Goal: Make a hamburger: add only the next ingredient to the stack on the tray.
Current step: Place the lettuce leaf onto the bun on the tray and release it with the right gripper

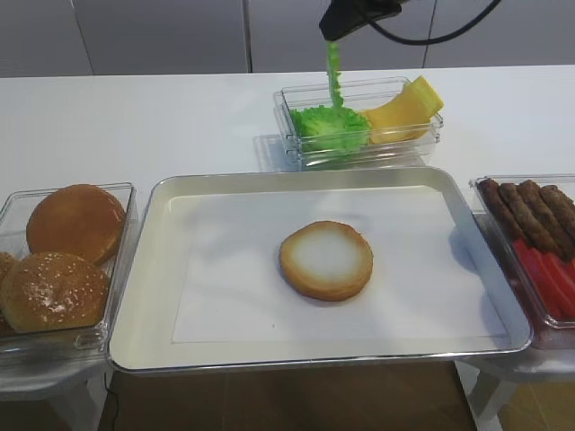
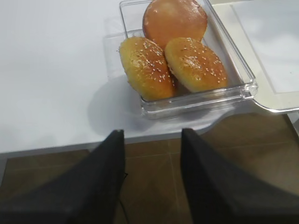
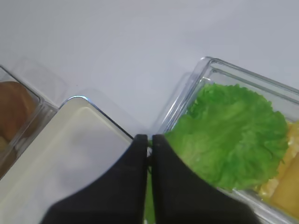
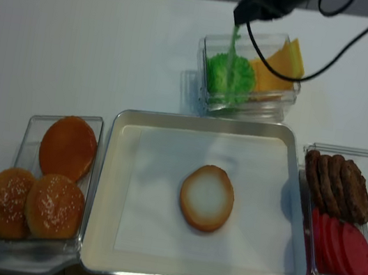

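While the right gripper (image 1: 333,39) pinches the hanging lettuce leaf (image 1: 334,76), carry it level and centre it over the bun bottom (image 1: 325,259).

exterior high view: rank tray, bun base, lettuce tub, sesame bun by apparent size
1. tray
2. lettuce tub
3-4. bun base and sesame bun: look about alike; the sesame bun sits nearer the camera and is partly cut off at the edge, so unranked.

Two high views share tray (image 1: 144,269), wrist cameras close, angled down
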Robot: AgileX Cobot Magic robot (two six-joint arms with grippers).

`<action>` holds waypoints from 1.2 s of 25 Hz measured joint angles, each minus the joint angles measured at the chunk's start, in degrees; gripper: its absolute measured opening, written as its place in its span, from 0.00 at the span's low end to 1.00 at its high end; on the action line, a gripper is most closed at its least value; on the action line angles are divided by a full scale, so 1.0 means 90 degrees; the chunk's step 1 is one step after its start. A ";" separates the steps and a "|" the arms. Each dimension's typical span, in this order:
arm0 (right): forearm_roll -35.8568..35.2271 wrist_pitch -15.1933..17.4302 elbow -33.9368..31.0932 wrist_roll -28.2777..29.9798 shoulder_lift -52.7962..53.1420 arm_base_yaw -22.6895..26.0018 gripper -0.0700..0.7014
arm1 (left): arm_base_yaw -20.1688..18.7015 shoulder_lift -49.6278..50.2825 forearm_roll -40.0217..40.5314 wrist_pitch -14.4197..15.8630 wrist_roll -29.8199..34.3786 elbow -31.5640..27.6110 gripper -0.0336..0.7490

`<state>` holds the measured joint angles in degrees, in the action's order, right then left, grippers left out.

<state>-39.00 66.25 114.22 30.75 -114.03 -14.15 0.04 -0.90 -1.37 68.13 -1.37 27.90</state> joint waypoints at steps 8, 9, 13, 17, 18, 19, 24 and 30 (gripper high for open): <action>0.0061 0.0226 -0.0404 -0.0093 0.0569 0.0000 0.10 | 0.0000 0.0000 0.0000 0.0000 0.0000 0.0000 0.43; 0.0058 0.0213 -0.0536 -0.0093 0.0646 0.0000 0.10 | 0.0000 0.0000 0.0000 0.0000 0.0000 0.0000 0.43; 0.0074 0.0162 -0.1175 -0.0082 0.1024 0.0000 0.10 | 0.0000 0.0000 0.0000 0.0000 0.0000 0.0000 0.43; 0.0088 -0.0056 -0.1856 0.0017 0.1484 0.0000 0.10 | 0.0000 0.0000 0.0000 0.0000 0.0000 0.0000 0.43; 0.0088 -0.0110 -0.2037 0.0034 0.1609 0.0000 0.10 | 0.0000 0.0000 0.0000 0.0000 0.0000 0.0000 0.43; 0.0088 -0.0155 -0.2214 0.0047 0.1724 0.0000 0.10 | 0.0000 0.0000 0.0000 0.0000 -0.0011 0.0000 0.43; 0.0041 -0.0301 -0.2916 0.0124 0.2093 0.0000 0.10 | 0.0000 0.0000 0.0000 0.0000 -0.0011 0.0000 0.43; -0.0082 -0.0385 -0.3673 0.0264 0.2316 0.0000 0.10 | 0.0000 0.0000 0.0000 0.0000 -0.0011 0.0000 0.43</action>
<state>-39.73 62.78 81.16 33.12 -93.19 -14.15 0.04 -0.90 -1.37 68.13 -1.47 27.90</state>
